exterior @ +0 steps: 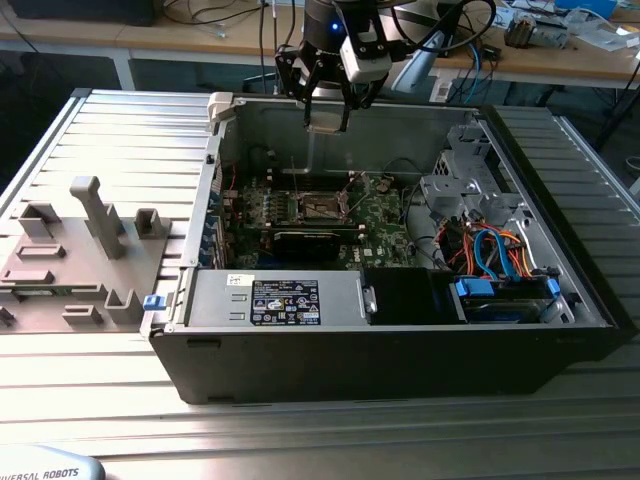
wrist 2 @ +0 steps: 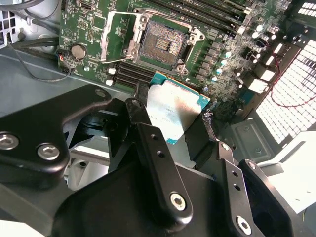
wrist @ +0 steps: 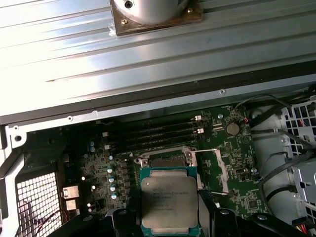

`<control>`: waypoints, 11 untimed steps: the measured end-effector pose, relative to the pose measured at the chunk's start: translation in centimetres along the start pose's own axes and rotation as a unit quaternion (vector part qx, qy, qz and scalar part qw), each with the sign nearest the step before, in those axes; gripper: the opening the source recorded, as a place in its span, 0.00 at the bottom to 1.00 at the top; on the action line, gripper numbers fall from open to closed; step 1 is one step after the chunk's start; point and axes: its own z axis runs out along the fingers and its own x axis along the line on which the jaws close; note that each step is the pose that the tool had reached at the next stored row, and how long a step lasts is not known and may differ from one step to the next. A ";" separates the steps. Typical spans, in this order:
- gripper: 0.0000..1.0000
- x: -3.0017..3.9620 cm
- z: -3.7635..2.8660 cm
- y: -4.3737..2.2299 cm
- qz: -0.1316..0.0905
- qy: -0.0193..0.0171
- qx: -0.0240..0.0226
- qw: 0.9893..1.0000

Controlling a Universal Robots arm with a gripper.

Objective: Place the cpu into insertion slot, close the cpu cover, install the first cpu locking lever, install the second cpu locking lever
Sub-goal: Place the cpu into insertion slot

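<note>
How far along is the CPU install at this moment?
Nothing is seated yet. The gripper holds the cpu above the board. The insertion slot is bare, its cover raised, so placing, cover and both levers remain.

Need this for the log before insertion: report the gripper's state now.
Gripper: closed, holding the cpu between its fingers; the cpu is not yet in the insertion slot.

Above insertion slot (wrist 2: 163, 42) in computer case (exterior: 400, 350), cpu (wrist: 169, 200) in pincer (wrist 2: 174, 112)
</note>
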 end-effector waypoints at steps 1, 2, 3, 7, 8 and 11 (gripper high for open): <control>0.54 0.00 0.00 0.00 0.000 0.000 0.000 1.000; 0.54 0.00 0.01 0.00 0.001 0.000 0.000 1.000; 0.54 0.00 0.01 0.00 0.001 0.000 0.000 1.000; 0.54 0.00 0.05 0.00 0.003 0.000 0.000 1.000; 0.54 0.00 0.06 -0.01 0.003 0.000 0.000 1.000; 0.54 0.00 0.06 -0.01 0.004 0.000 0.000 1.000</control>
